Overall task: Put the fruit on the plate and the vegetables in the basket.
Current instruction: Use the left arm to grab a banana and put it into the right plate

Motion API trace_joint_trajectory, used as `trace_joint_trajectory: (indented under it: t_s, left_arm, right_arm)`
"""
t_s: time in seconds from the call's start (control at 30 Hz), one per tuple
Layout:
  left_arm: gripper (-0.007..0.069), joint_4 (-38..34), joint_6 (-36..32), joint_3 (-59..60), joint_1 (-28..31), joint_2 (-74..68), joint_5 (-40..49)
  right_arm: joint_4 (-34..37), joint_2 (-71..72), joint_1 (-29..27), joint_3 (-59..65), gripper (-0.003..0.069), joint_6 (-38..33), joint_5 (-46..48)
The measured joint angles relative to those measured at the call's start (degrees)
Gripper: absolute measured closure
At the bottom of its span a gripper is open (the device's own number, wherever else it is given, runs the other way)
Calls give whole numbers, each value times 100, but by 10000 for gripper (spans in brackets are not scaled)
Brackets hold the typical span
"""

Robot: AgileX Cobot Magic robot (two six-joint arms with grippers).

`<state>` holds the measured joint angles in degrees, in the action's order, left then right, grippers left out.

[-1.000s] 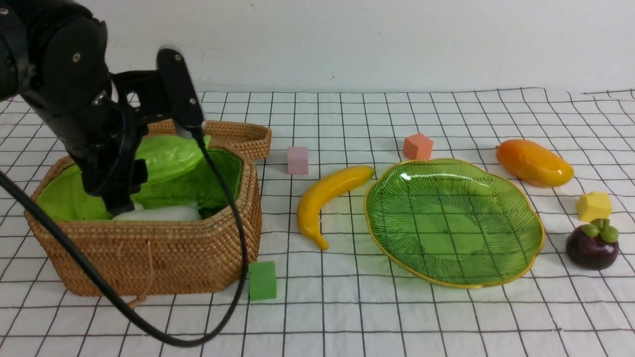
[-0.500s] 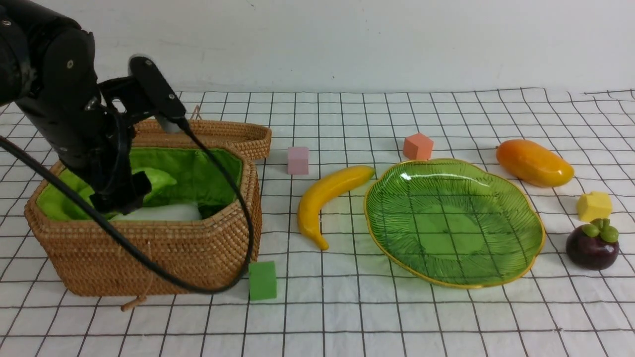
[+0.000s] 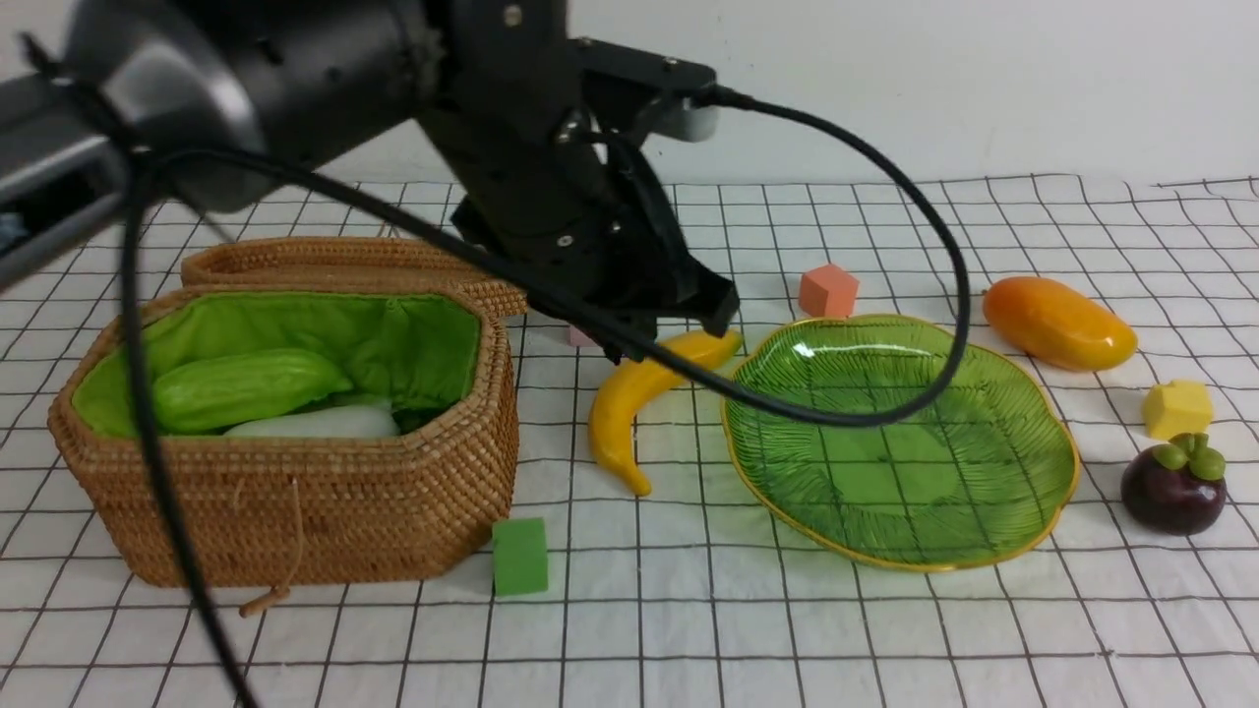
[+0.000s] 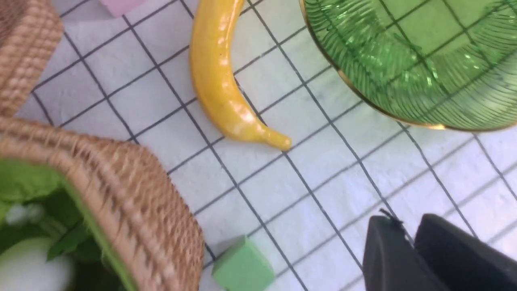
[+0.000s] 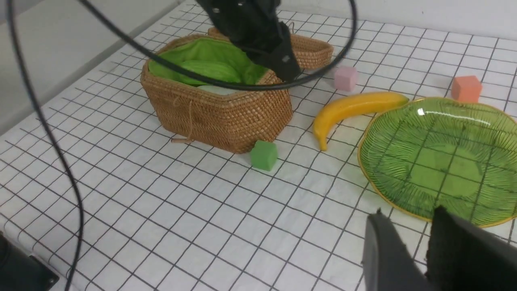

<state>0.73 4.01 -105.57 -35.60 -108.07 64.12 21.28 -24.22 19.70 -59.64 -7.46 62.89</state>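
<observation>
Banana (image 3: pixel 622 411) diagonal (far tip toward plate (image 3: pixel 934 462))

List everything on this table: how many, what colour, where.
basket: one, brown wicker with green lining, left
cucumber: one, light green, in basket
radish: one, white, in basket
banana: one, yellow, between basket and plate
plate: one, green glass, centre right, empty
mango: one, orange, behind plate's right side
mangosteen: one, dark purple, right of plate
cubes: four, pink, orange, yellow, green, scattered
cloth: one, white with black grid, underneath
left gripper: one, black, raised near banana, empty
right gripper: one, black, raised high, empty
</observation>
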Motion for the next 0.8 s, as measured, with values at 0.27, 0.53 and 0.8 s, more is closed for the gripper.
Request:
trace_joint_trajectory:
  t_s: [0.27,0.53,0.8]
  left_arm:
    - [181,1183,137,-1498,6,-1935,194]
    - [154,2066,485,-1670,12,-2633,-553]
    - [155,2097,634,-1684,84,-3045,-807]
  right_arm:
    - [176,0,0,0,460,23,537]
    - [233,0,0,0,450,23,660]
    - [235,0,0,0,444,30,693]
